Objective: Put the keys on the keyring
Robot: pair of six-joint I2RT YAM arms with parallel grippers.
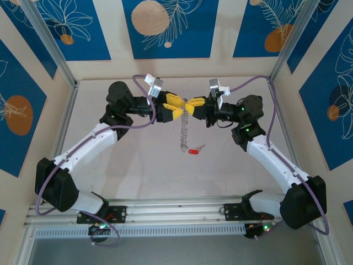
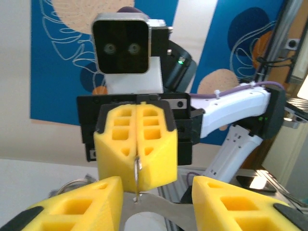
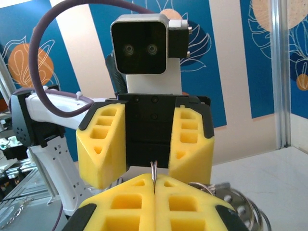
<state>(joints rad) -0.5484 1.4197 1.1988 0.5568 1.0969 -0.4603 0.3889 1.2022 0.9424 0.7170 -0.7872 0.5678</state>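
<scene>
Right gripper: we saw the right gripper [image 3: 155,192] with its yellow ribbed-plastic fingers pressed together, pinching the thin grey wire keyring [image 2: 138,168] edge-on, high above the table.
Left gripper: the left gripper [image 3: 150,166] faced it with its fingers apart, one on each side of the wire, and touched nothing that we could make out.
Keyring: its coiled lower length hung straight down from the pinch toward the pale table [image 1: 138,165]. We could not tell whether its end reached the surface.
Key: the small bright red key with a thin pale stem [image 1: 193,150] lay flat on the table, just beside the hanging end and in neither hand.
Risk, slip: we judged the hold to be slight. If the left fingers closed off-centre, they could twist the wire or push it out from between the right gripper's flat faces.
Risk, contact: the two sets of fingertips stood very near each other, so a small misalignment could knock them together and jar the ring loose.
Risk, key: the key was tiny and flat, so a grasp could miss it. We also thought the dangling length could sweep it aside if the arms came down.
Risk, sight: both wrist views showed the ring edge-on, which hid any opening in it.
Writing: we read no brand, label or lettering. The blue wall panels [image 1: 193,33] bore only white leaf outlines and orange, beige and dark blue discs.
</scene>
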